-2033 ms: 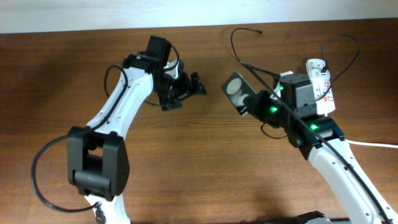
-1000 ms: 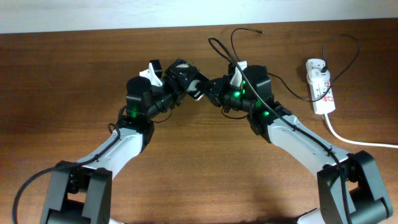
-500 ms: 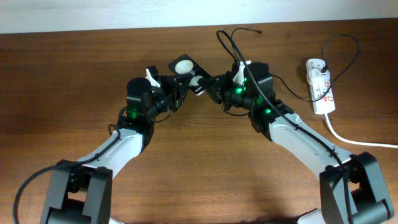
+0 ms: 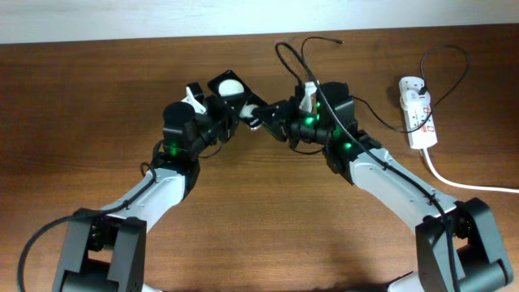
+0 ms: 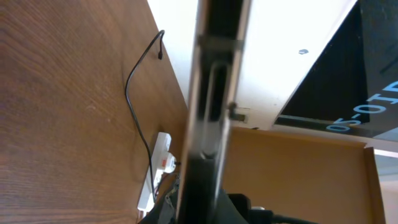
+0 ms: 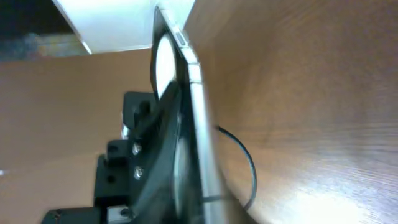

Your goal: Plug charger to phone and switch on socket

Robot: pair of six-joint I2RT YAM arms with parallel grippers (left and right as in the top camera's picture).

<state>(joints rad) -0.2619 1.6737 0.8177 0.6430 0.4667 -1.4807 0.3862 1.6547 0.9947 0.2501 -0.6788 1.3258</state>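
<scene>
- While left gripper (image 4: 229, 104) is clamped tight on phone (image 4: 229, 84), phone is held tilted above table (image 4: 97, 105), near top centre, glossy face w/ white round discs up.
- Right gripper (image 4: 266, 109) is just beside phone's right end; jaws are narrow.
- Charger (image 5: 127, 93): thin black cable looped on table behind right arm, plug tip free, apart from phone.
- Socket (image 4: 419, 113) at far right, charger's other end plugged in.

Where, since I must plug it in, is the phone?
Overhead, top centre: the phone is gripped in the left hand, the right hand close beside it.
</scene>
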